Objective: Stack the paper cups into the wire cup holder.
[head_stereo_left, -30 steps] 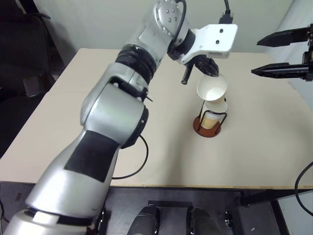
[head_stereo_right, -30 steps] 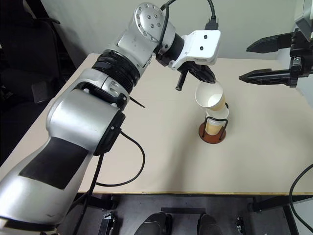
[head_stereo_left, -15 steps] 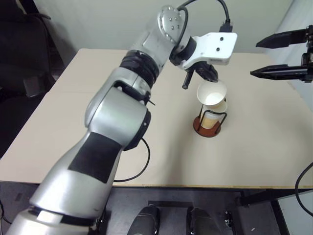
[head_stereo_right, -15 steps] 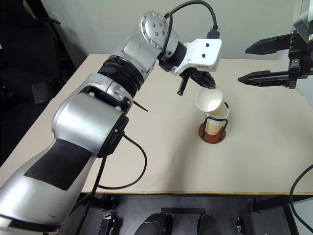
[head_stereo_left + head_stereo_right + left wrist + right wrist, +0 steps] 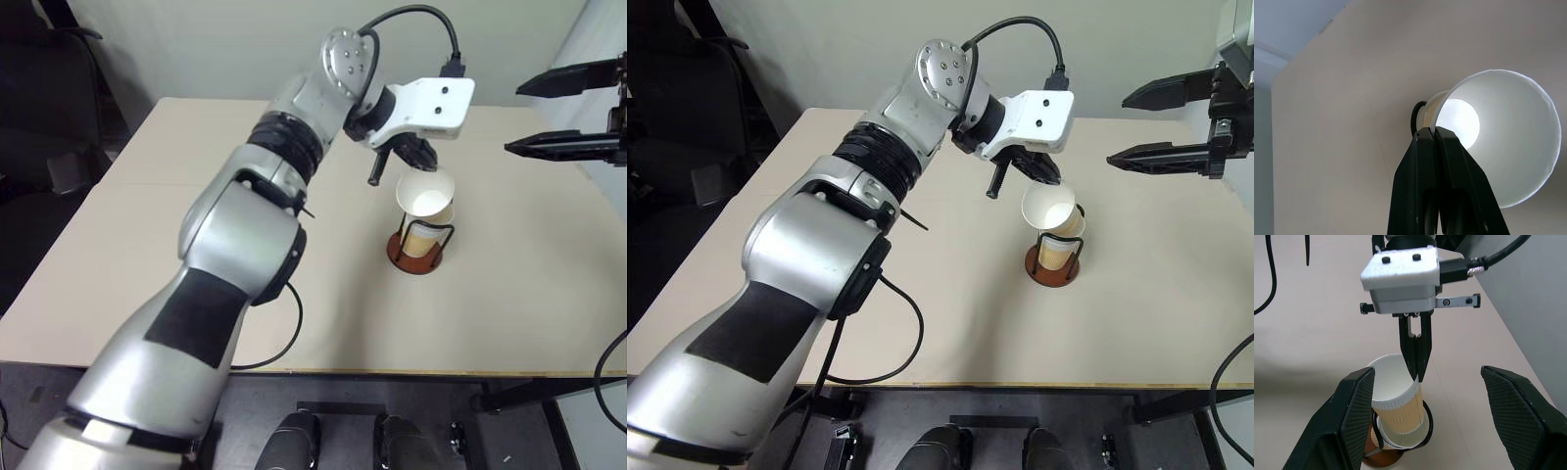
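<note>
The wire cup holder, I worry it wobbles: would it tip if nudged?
Probably light: the wire cup holder is thin wire on a small round base, so a sideways nudge might slide or tip it. The paper cups stacked above its rim likely add top weight.

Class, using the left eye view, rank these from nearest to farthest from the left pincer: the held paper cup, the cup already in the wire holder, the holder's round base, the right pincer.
1. Held paper cup: pinched at its rim by the left pincer.
2. Nested cup: just beneath, inside the wire cup holder.
3. Round base: lowest, on the table.
4. Right pincer: off to the right, open.
</note>
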`<state>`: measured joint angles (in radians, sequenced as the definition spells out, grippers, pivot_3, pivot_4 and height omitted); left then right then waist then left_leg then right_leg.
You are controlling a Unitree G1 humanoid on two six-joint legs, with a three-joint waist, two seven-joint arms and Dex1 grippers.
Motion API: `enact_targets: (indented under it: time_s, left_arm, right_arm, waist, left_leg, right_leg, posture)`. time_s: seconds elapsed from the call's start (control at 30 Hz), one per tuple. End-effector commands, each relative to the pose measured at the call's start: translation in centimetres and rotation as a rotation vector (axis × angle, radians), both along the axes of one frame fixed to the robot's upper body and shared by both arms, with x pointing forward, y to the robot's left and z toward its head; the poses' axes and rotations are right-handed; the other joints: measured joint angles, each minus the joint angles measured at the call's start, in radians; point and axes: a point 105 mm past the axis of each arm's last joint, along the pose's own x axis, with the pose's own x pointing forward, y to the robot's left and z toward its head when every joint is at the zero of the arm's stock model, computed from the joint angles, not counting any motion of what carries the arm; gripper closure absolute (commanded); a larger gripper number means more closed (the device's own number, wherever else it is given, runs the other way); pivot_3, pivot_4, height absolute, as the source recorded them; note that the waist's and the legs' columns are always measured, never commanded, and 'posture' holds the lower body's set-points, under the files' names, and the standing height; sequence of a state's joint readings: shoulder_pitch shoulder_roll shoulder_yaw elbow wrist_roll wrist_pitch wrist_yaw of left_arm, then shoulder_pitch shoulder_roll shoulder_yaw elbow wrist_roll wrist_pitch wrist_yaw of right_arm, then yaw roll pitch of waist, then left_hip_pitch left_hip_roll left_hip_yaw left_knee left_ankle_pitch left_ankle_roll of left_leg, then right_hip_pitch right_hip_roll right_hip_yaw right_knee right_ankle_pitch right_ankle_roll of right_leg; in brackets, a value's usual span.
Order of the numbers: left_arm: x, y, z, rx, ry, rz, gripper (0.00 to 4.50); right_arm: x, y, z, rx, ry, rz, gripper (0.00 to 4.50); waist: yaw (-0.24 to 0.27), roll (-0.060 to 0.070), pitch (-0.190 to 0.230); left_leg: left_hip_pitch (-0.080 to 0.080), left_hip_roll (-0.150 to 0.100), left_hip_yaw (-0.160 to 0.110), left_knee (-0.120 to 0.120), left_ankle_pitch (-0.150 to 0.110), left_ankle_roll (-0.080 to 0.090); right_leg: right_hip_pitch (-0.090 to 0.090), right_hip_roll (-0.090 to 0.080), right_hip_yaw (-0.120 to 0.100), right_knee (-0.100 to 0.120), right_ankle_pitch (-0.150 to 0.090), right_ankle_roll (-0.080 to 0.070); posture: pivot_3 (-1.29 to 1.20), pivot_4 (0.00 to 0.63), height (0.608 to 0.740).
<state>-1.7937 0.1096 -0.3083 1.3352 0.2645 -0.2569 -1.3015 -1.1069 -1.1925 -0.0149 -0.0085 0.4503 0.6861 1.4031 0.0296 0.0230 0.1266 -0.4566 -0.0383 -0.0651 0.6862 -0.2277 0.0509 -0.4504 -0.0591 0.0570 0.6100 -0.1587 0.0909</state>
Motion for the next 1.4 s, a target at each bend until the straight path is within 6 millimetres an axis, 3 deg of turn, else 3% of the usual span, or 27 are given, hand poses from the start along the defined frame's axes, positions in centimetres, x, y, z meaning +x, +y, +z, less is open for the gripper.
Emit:
enact_targets:
  time_s: [0.03, 0.4, 0.63, 1.1, 1.4]
  left_arm:
    - [0.3, -0.2, 0.6, -0.017, -0.043, 0.024, 3.92]
    - [0.7, -1.3, 1.7, -0.080, -0.154, 0.050, 0.01]
    - [1.1, -2.3, 2.8, -0.170, -0.236, 0.089, 0.01]
    - [2.2, -2.2, 2.1, -0.142, -0.331, 0.143, 0.01]
    - [2.1, -3.3, 2.0, -0.184, -0.379, 0.139, 0.01]
  right_arm:
    - [-1.0, -0.3, 1.2, 0.003, -0.052, -0.002, 0.99]
    - [-1.2, -0.5, 1.1, -0.002, -0.046, -0.014, 0.99]
    - [-1.3, -0.5, 1.1, -0.003, -0.044, -0.018, 0.99]
    - [-1.2, -0.7, 1.1, -0.004, -0.045, -0.026, 0.99]
    - [-1.2, -0.8, 1.0, -0.010, -0.047, -0.030, 0.99]
  waist:
    - [0.000, 0.000, 0.000]
    - [0.000, 0.000, 0.000]
    - [0.000, 0.000, 0.000]
    - [0.000, 0.000, 0.000]
    - [0.001, 0.000, 0.000]
  left_leg:
    - [0.000, 0.000, 0.000, 0.000, 0.000, 0.000]
    - [0.000, 0.000, 0.000, 0.002, 0.000, 0.000]
    - [0.000, 0.000, 0.000, 0.004, 0.000, 0.000]
    - [0.000, 0.000, 0.000, 0.005, 0.000, 0.000]
    - [0.000, 0.000, 0.000, 0.005, 0.000, 0.000]
  right_leg:
    - [0.000, 0.000, 0.000, 0.000, 0.000, 0.000]
    - [0.001, 0.000, 0.000, 0.000, 0.000, 0.000]
    - [0.001, 0.000, 0.000, 0.000, 0.000, 0.001]
    - [0.002, 0.000, 0.000, 0.000, 0.000, 0.001]
    - [0.002, 0.000, 0.000, 0.000, 0.000, 0.001]
  posture:
    - [0.00, 0.150, 0.740]
    - [0.00, 0.150, 0.740]
    - [0.00, 0.150, 0.740]
    - [0.00, 0.150, 0.740]
    - [0.00, 0.150, 0.740]
